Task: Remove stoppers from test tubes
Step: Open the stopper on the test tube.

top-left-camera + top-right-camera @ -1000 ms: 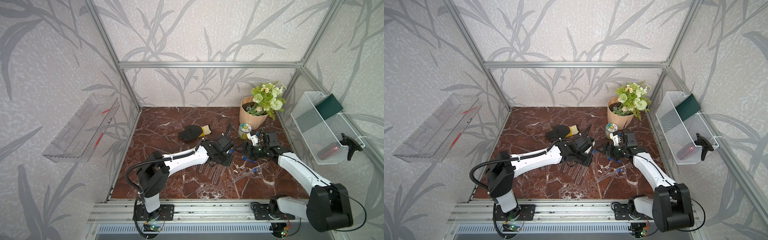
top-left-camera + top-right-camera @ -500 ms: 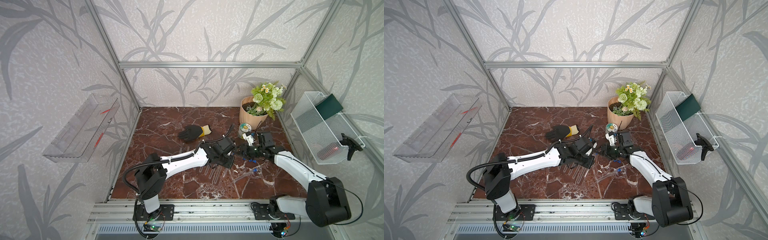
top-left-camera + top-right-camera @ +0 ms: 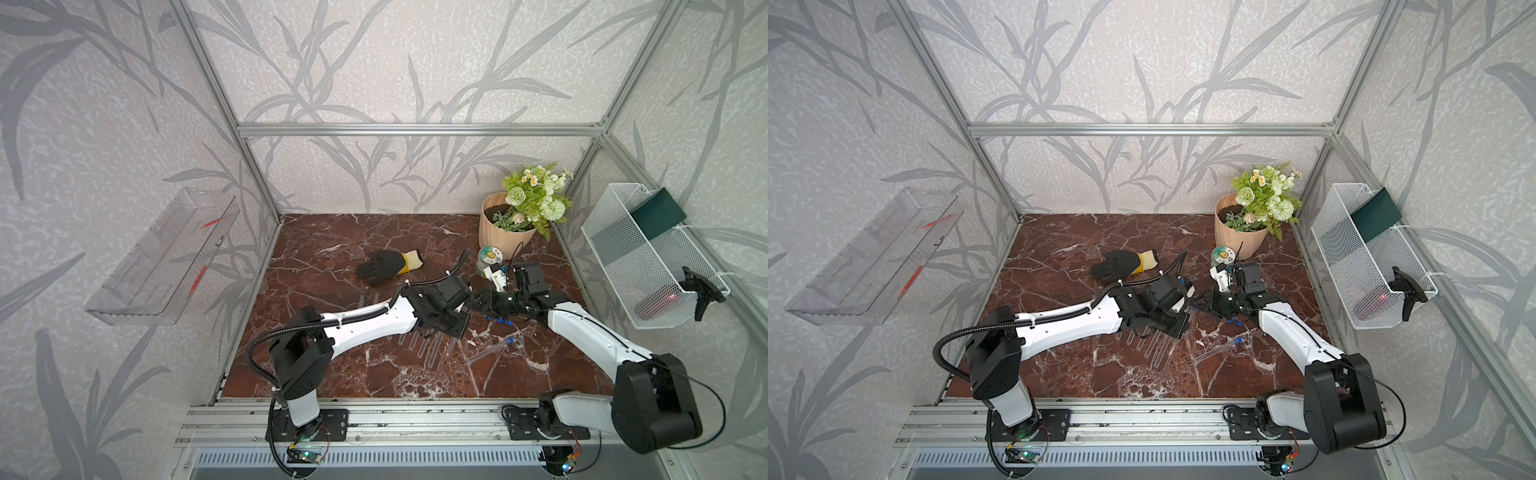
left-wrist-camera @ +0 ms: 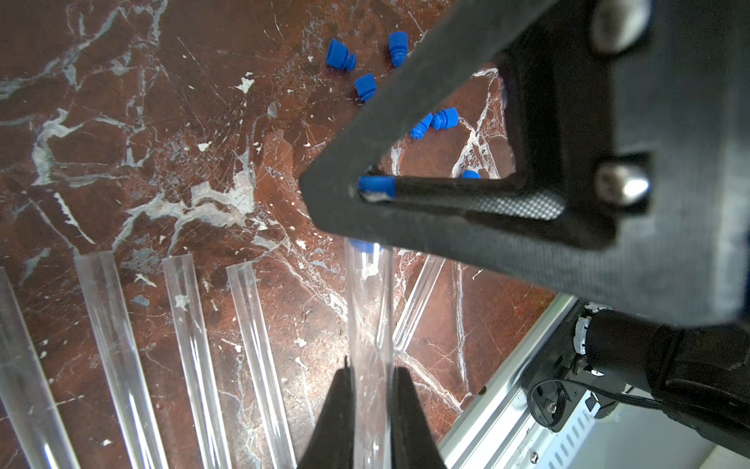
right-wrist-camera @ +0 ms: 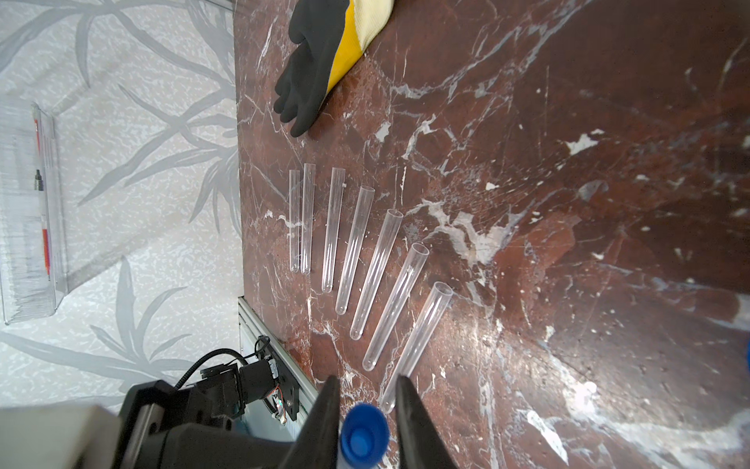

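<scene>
Seven bare test tubes [image 5: 377,276] lie fanned; left gripper [image 4: 371,367] clamps an eighth tube [image 4: 369,304] — right gripper [image 5: 367,379] pinches its blue stopper [image 5: 363,434] — one capped tube [image 3: 490,350] left.

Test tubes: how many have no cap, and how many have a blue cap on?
Open tubes: 7
Capped tubes: 2. That one is in the left gripper, with its blue cap in the right gripper; another lies loose.
Total: 9
</scene>
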Controlling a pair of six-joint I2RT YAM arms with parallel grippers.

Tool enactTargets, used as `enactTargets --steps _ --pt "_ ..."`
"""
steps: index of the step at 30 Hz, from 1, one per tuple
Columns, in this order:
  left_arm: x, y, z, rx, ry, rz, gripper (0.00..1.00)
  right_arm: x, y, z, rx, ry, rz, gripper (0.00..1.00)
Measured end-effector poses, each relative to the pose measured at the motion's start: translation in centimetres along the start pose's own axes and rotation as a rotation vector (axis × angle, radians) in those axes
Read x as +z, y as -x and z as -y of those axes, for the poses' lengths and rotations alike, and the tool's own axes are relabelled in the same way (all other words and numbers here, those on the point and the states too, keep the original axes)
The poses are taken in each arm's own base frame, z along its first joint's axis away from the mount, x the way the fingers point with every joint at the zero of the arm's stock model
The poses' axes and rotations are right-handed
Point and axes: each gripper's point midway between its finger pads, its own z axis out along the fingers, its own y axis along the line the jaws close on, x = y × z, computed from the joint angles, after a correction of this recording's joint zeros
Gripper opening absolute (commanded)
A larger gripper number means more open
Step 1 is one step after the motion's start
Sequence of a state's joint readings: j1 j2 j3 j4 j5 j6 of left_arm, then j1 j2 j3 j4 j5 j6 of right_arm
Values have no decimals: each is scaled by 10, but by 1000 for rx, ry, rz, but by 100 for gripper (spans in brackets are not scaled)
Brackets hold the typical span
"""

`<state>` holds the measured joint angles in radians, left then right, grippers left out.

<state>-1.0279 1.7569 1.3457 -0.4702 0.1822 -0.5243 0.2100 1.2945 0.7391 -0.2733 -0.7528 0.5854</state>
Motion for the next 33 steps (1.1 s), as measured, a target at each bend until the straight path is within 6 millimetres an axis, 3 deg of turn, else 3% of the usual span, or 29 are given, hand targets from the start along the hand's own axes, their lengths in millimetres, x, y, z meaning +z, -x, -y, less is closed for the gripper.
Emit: enactTargets --steps 7,33 --pt "0 0 0 0 -2 -2 7 1 0 0 3 -1 -2 18" --pt "0 -1 0 -1 -1 -3 7 1 1 0 9 3 2 12"
